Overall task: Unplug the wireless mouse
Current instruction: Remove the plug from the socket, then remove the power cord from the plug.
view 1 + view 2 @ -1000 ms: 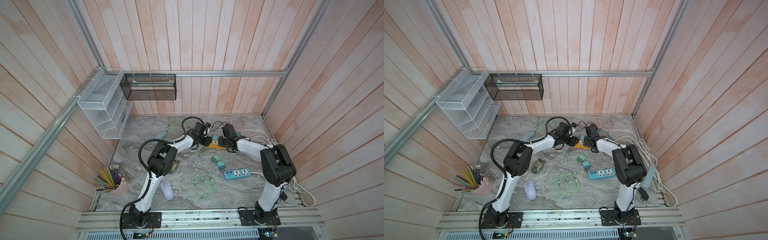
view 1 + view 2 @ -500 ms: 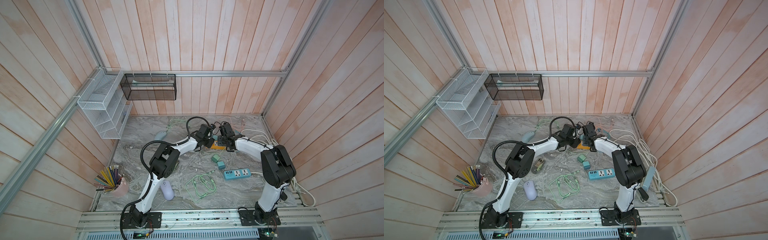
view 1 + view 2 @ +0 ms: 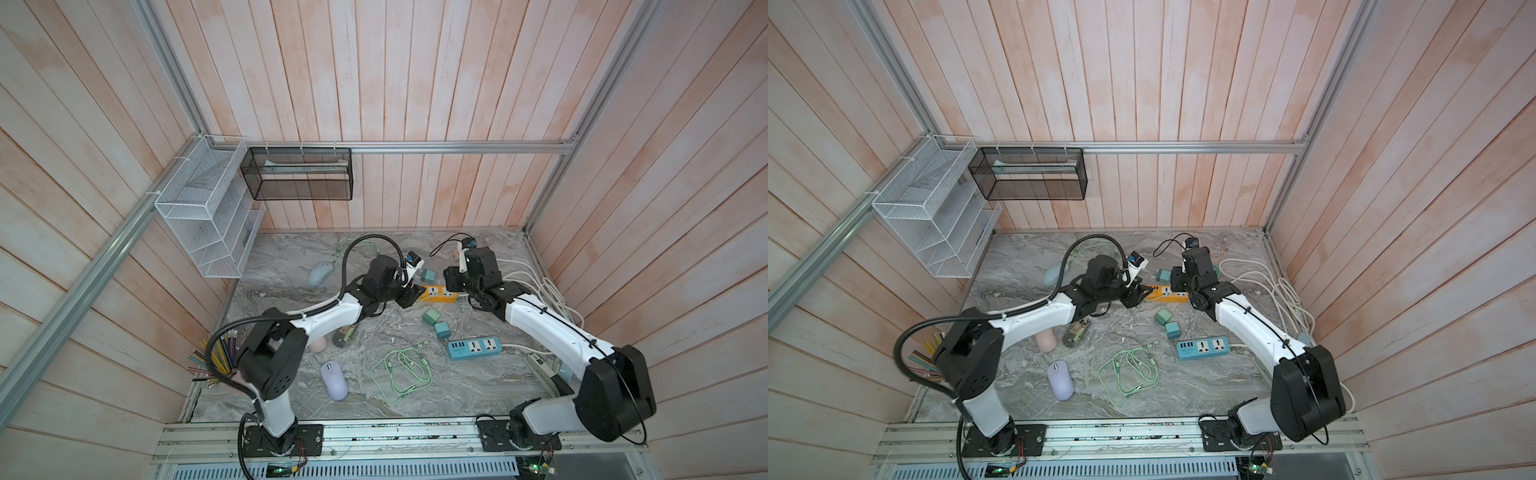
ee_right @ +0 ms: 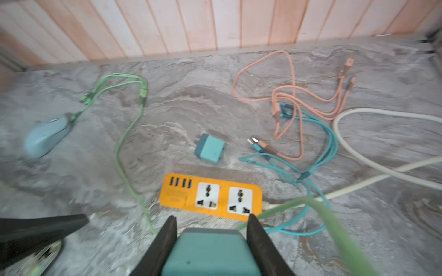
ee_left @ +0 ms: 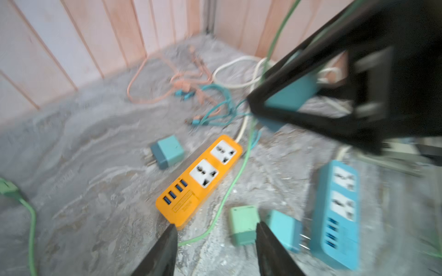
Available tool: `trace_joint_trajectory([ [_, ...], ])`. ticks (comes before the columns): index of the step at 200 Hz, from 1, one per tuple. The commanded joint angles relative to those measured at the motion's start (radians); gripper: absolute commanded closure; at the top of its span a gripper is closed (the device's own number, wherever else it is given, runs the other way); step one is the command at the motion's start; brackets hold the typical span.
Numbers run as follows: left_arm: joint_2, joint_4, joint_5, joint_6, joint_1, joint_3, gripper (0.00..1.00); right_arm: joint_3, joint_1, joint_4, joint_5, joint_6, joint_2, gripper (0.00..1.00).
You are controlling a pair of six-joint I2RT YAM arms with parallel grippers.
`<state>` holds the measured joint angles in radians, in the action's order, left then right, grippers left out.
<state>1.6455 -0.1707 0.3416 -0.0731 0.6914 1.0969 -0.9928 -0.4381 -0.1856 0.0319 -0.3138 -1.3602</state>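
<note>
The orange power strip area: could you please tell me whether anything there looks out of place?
Yes: a teal adapter is clamped in the right gripper above the table, not plugged in; the orange power strip has both sockets empty. Peach and teal cables lie tangled nearer the back wall.

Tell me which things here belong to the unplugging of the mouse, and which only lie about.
Belong to the job:
- pale blue computer mouse
- thin green cable leading to it
- teal plastic charger block, held in the right tool
- orange plastic power strip

Lying about:
- lilac computer mouse
- blue plastic power strip
- coiled green cable
- salmon cable
</note>
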Motion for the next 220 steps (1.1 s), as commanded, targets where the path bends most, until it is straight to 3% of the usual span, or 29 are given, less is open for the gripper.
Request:
trace_joint_trajectory([
  [1, -0.140, -0.262, 0.154, -0.147, 0.015, -0.175, 0.45, 0.064, -0.012, 0.027, -0.310, 0.012, 0.059, 0.84],
  [17, -0.219, -0.246, 0.150, -0.245, 0.029, -0.266, 0.45, 0.100, -0.030, 0.051, -0.424, -0.014, 0.101, 0.84],
  [41, -0.284, -0.198, 0.009, -0.326, 0.079, -0.338, 0.43, 0.126, -0.082, 0.068, -0.488, -0.040, 0.144, 0.84],
  [99, -0.274, -0.092, -0.140, -0.344, 0.147, -0.299, 0.40, 0.140, -0.146, 0.115, -0.618, -0.083, 0.159, 0.84],
  [152, -0.266, -0.092, -0.180, -0.333, 0.157, -0.279, 0.40, 0.144, -0.154, 0.118, -0.655, -0.096, 0.151, 0.84],
  [191, -0.284, -0.071, -0.161, -0.323, 0.157, -0.258, 0.49, 0.151, -0.154, 0.107, -0.640, -0.090, 0.141, 0.84],
  [208, -0.292, -0.072, -0.146, -0.324, 0.157, -0.258, 0.63, 0.151, -0.155, 0.106, -0.640, -0.090, 0.140, 0.82],
  [220, -0.293, -0.069, -0.140, -0.327, 0.156, -0.261, 0.80, 0.147, -0.154, 0.101, -0.636, -0.086, 0.144, 0.72],
])
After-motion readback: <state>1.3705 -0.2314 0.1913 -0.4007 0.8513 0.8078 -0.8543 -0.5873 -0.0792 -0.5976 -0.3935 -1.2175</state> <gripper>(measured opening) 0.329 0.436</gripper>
